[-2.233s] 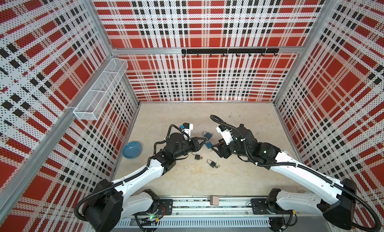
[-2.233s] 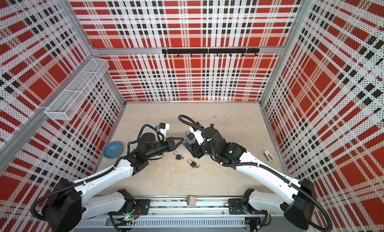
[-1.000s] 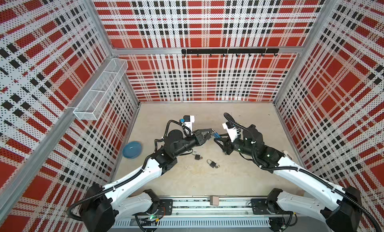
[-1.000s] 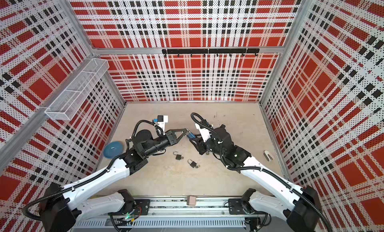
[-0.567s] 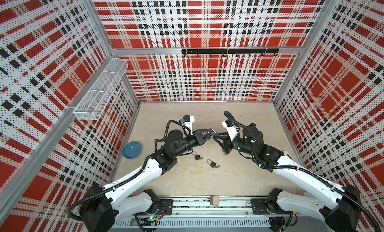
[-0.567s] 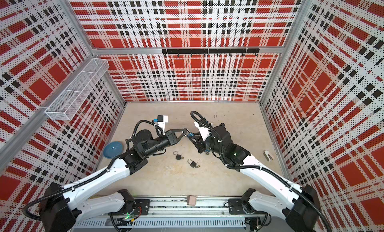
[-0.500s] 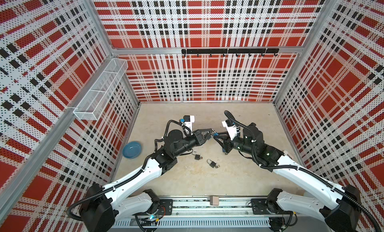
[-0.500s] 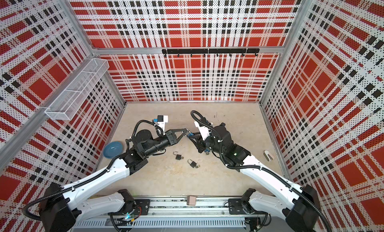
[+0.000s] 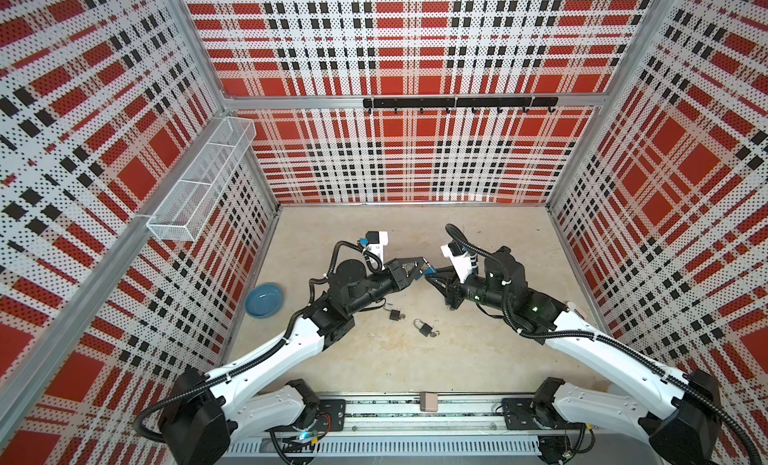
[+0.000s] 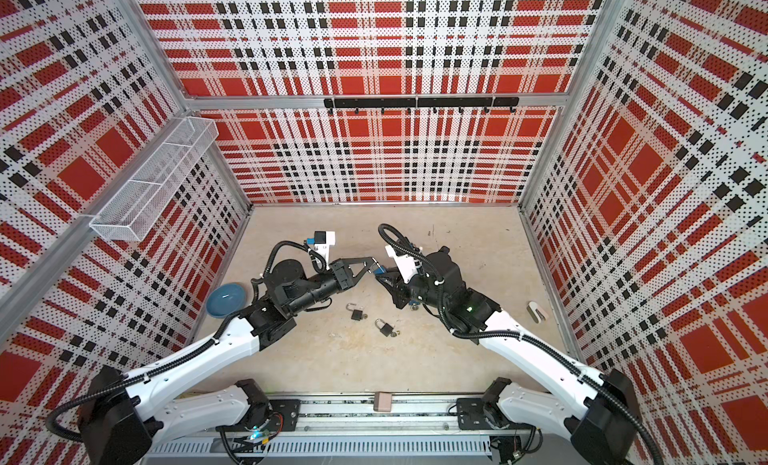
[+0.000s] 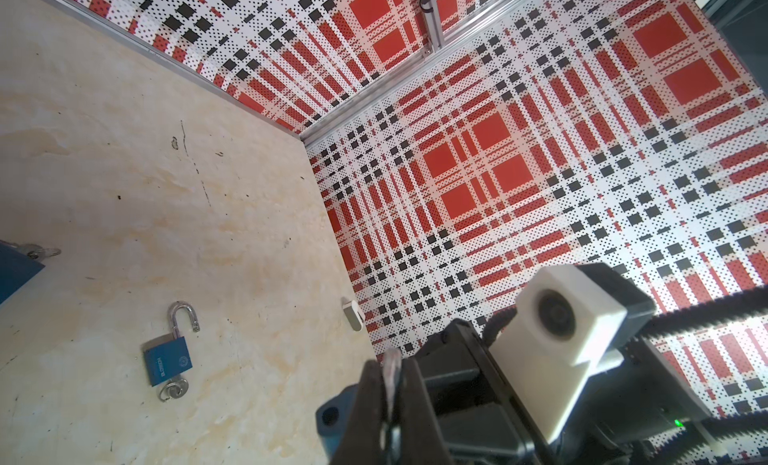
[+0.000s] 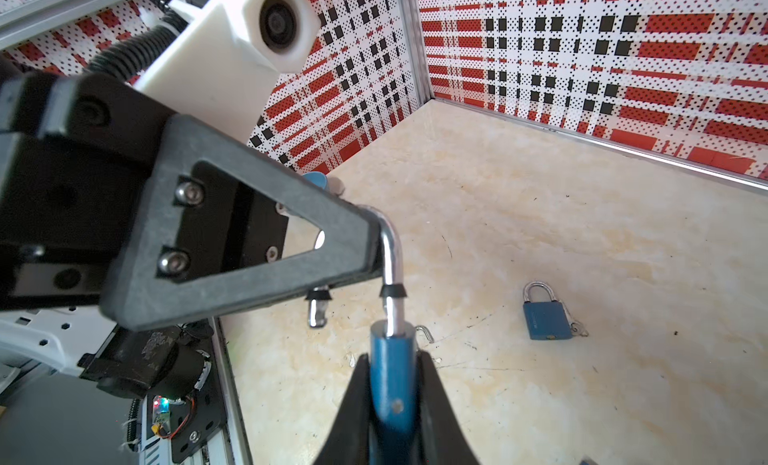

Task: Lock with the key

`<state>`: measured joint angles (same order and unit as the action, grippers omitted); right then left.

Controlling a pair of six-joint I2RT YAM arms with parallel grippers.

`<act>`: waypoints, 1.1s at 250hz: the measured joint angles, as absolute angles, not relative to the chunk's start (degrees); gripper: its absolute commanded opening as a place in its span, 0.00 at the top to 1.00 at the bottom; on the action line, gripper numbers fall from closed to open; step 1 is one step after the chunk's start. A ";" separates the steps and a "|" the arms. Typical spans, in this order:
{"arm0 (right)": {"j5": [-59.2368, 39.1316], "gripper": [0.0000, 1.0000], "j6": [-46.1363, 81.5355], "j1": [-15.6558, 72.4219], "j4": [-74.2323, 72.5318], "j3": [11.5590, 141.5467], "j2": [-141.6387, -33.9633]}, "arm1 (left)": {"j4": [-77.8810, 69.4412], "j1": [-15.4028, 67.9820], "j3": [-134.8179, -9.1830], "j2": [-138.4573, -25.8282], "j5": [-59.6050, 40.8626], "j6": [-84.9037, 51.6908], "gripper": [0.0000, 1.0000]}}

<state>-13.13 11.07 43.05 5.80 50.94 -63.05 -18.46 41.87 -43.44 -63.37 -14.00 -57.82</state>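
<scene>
Right wrist view: held padlock (image 12: 392, 384) body runs off the frame edge, keyhole unseen; its shackle bend is tucked behind the left gripper (image 12: 372, 244). Left wrist view: blue object (image 11: 16, 271) cut by the edge, unidentifiable. White item (image 10: 536, 311) by the wall, too small to name.

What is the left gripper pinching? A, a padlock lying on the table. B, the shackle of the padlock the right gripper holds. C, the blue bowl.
B: the left gripper is shut on the silver shackle, while the right gripper clamps the blue padlock body.
</scene>
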 measured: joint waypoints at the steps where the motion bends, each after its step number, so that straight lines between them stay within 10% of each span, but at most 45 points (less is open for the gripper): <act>1: -13.13 1.00 11.07 43.05 5.80 50.94 -63.05 | -18.46 41.87 -43.44 -63.37 -14.00 -57.82 1.00; 48: -13.28 1.00 11.16 43.03 7.40 51.83 -63.05 | -18.50 41.85 -43.44 -63.37 -14.13 -57.65 1.00; 68: -14.04 1.00 11.49 42.72 9.15 52.90 -63.20 | -18.31 41.80 -43.66 -63.37 -14.39 -56.71 0.68; 116: -15.40 1.00 13.34 40.97 15.16 58.35 -64.90 | -15.05 40.40 -45.58 -63.05 -15.79 -52.38 0.53; 275: -32.56 1.00 14.83 35.57 27.75 61.65 -67.61 | 5.85 31.88 -51.40 -57.98 -22.37 -37.45 0.61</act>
<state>-32.56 14.83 35.57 27.75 61.65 -67.61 5.85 31.88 -51.40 -57.98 -22.37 -37.45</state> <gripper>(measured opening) 0.163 0.429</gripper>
